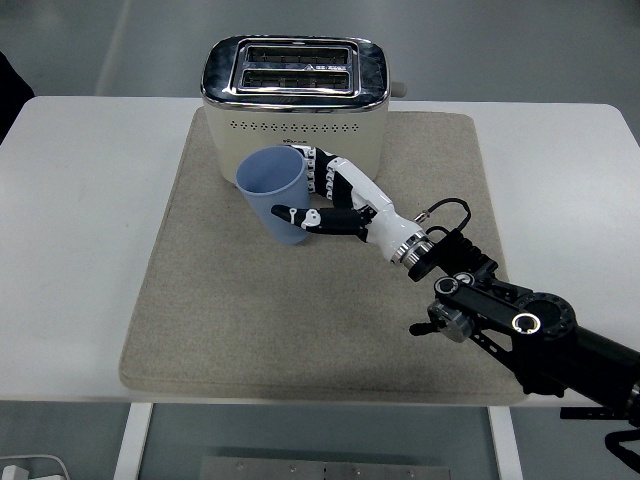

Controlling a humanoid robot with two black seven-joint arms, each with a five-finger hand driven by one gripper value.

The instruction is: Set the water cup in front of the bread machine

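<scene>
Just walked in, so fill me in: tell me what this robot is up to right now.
The right hand grips a blue cup, tilted, in front of the cream toaster over the beige mat. Whether the cup rests on the mat cannot be told. The left arm is out of view.

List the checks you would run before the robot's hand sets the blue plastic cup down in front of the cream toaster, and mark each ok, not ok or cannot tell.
1. Right hand grips the light blue plastic cup: ok.
2. Cup roughly upright, mouth up: ok.
3. Cup in front of the cream and chrome toaster: ok.
4. Cup base resting on the beige mat: cannot tell.
5. Mat below the cup free of objects: ok.
6. Water inside the cup: cannot tell.
</scene>
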